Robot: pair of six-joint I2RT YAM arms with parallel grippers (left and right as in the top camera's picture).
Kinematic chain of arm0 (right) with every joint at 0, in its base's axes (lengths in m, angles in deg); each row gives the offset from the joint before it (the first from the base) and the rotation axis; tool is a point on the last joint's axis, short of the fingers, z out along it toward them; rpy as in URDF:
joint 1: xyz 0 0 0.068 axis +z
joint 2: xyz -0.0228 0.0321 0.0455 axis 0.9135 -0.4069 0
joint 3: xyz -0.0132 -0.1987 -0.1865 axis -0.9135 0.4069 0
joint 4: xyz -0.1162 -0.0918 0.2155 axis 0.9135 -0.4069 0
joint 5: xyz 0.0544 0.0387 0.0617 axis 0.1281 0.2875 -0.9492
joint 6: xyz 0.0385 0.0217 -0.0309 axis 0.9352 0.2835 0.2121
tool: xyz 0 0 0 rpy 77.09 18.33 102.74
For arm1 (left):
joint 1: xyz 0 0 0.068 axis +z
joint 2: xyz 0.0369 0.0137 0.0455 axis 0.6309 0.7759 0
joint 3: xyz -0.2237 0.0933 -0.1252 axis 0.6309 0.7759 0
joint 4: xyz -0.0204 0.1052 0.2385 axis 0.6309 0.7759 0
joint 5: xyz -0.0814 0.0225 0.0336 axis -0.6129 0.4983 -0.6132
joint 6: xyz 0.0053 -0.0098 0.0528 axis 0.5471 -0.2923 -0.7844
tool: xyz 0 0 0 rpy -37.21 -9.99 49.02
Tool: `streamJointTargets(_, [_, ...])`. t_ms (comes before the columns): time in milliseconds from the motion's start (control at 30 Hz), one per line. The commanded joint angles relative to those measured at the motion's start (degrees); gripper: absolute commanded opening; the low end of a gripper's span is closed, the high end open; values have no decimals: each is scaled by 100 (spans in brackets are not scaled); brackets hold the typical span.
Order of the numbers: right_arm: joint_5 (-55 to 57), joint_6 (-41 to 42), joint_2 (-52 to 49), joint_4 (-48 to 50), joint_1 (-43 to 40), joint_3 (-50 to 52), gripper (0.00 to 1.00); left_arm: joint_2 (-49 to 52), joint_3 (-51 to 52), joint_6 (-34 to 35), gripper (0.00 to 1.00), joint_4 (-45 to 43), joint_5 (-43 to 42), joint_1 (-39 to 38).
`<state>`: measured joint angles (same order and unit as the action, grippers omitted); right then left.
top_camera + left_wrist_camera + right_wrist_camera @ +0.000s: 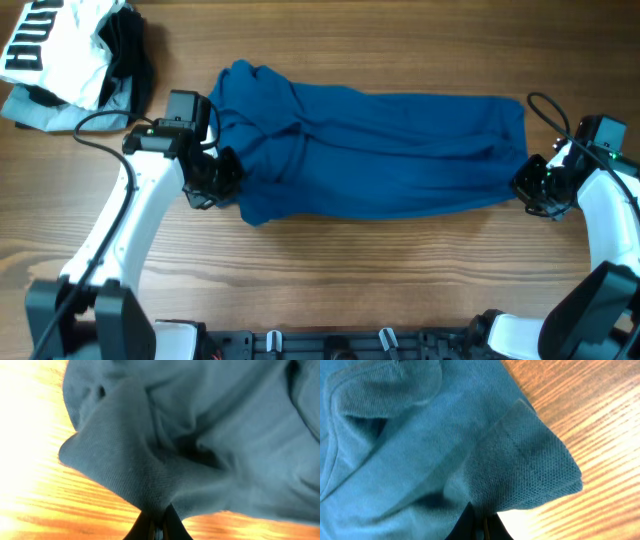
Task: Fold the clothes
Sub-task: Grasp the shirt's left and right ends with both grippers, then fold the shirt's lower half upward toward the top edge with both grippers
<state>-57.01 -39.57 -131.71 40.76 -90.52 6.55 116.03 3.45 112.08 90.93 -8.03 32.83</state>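
The deep-blue garment (pixel 370 150) is being held lengthwise on the wooden table (pixel 350 290), between the two grippers. Its left end is being pinched by the left gripper (pixel 222 178), whose jaws are closed on a bunched fold. A hemmed corner at its right end is being clamped tight by the right gripper (pixel 528 188). The cloth is showing as soft, finely knitted and wrinkled, and is gathered thickest at the left.

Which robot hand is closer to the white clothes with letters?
Left. The left gripper pinches the blue garment near the white lettered garment; the right gripper holds the far end.
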Motion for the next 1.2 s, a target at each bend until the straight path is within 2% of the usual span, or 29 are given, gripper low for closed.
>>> streamJointTargets(0, [-127,31,-199,146,-9,-317,4,570,-44,11,4,-564,46,260])
streamJointTargets(133, [-129,28,-240,433,-7,-428,4,769,-168,-94,4,-1248,-166,435])
streamJointTargets(267, [-212,11,-240,651,48,-428,4,769,-570,-94,4,-1532,-164,433])
streamJointTargets(567, [-212,177,-468,1259,734,-437,4,1274,-702,-72,4,-2684,-188,426])
streamJointTargets(900, [76,181,-863,1803,603,-450,4,1722,-702,-79,4,-4063,144,428])
streamJointTargets(1100, [96,227,-863,2199,603,-448,4,1722,-702,-76,4,-4465,356,428])
streamJointTargets(1167, [94,225,-881,2592,603,-448,14,1722,-702,-98,66,-4642,404,426])
